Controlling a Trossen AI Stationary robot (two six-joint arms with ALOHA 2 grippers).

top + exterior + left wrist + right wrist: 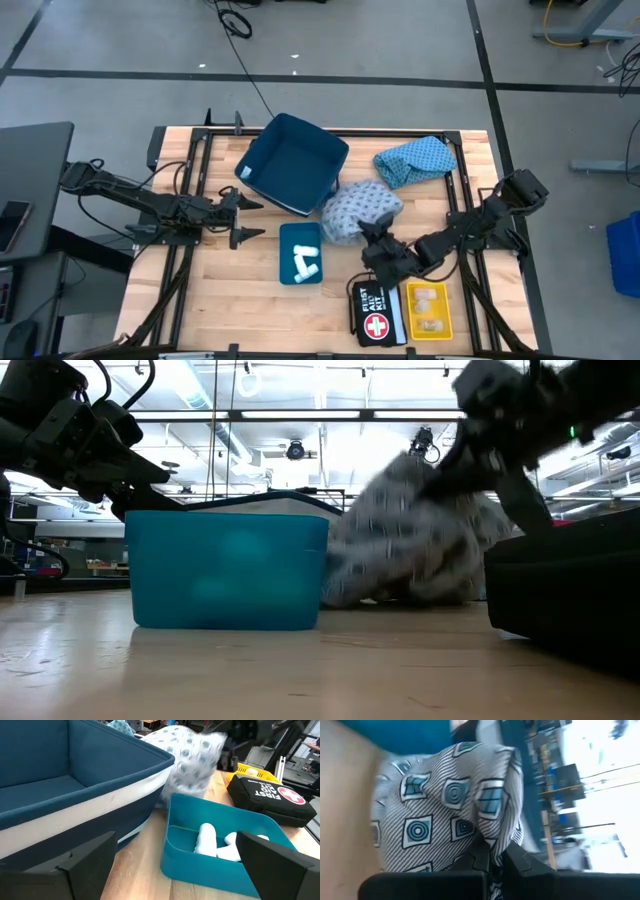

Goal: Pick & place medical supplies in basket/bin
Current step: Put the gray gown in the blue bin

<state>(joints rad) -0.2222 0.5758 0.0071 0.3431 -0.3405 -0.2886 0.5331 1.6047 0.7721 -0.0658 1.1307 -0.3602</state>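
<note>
Rolls (304,262) in tray (287,236), between bin (290,165) and kit (374,312).

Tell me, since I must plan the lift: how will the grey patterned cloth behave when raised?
The grey patterned cloth lies bunched and creased, so it will probably sag and trail from the right gripper, shut on one fold. It looks light. A trailing edge might brush the small teal tray nearby.

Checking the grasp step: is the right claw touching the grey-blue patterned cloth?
Touching. In the right wrist view, the right claw has its fingers shut on a fold of the grey-blue patterned cloth, the fabric pinched between them.
</note>
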